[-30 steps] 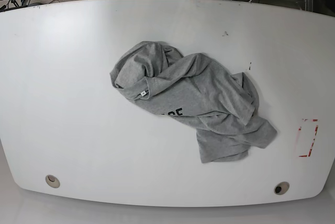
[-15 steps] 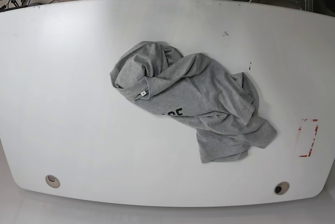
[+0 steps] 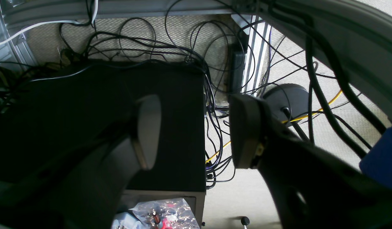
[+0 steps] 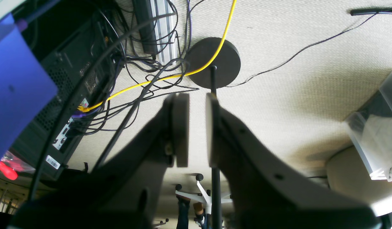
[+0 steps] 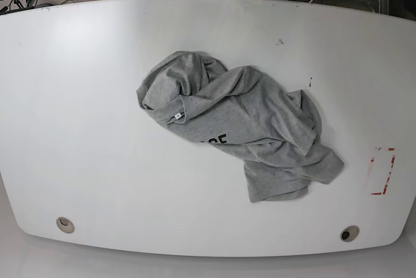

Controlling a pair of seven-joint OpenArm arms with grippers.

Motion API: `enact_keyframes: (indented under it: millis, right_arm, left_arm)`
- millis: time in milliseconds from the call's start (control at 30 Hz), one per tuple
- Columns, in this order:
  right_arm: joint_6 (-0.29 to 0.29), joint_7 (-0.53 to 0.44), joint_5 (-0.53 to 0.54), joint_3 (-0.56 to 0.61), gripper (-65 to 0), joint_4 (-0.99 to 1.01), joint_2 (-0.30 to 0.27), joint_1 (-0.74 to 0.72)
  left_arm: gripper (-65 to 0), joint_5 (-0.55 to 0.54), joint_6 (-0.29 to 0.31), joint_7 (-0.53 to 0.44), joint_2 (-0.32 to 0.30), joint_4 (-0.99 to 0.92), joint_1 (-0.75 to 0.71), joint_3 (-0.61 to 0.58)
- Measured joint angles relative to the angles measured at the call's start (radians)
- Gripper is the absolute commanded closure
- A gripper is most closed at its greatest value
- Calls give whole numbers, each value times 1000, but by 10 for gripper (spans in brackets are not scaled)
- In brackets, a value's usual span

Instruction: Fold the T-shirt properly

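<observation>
Nothing is changing across the last second: the T-shirt [image 5: 237, 132] is lying in the same crumpled heap as before, and neither arm is moving, so the fold is not yet begun.

The shirt is sitting near the middle of the white table [image 5: 84, 128], trailing from about ten o'clock toward four o'clock, its black lettering [image 5: 216, 141] partly hidden and its small white neck tag [image 5: 177, 116] showing at the nine o'clock side.

The left gripper [image 3: 196, 132] is standing with its jaws well apart and empty. The right gripper [image 4: 197, 128] is holding its jaws nearly together, with a narrow gap and nothing between them.

Both wrist cameras are looking off the table at beige carpet [image 4: 294, 79], tangled black cables [image 3: 215, 79], a yellow cable [image 4: 189, 71] and a dark computer case [image 3: 170, 121]. A red-marked rectangle [image 5: 381, 171] is showing at the table's three o'clock edge.
</observation>
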State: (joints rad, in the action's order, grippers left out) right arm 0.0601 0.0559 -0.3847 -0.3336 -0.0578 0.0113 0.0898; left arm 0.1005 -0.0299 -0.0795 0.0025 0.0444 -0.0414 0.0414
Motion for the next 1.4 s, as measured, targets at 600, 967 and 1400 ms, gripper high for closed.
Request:
enact_keyframes:
  millis: [600,967,1400]
  right_arm:
    - [1,0,0,1,-81,7,0,0]
    - [0,0,0,2,-77,8,0,0]
    - [0,0,0,2,-71,11,0,0]
  left_arm:
    - [-314,0,0,0,0,-5,3,0]
    - [-315,0,0,0,-3,-5,2,0]
    - [-315,0,3,0,-5,-5,0,0]
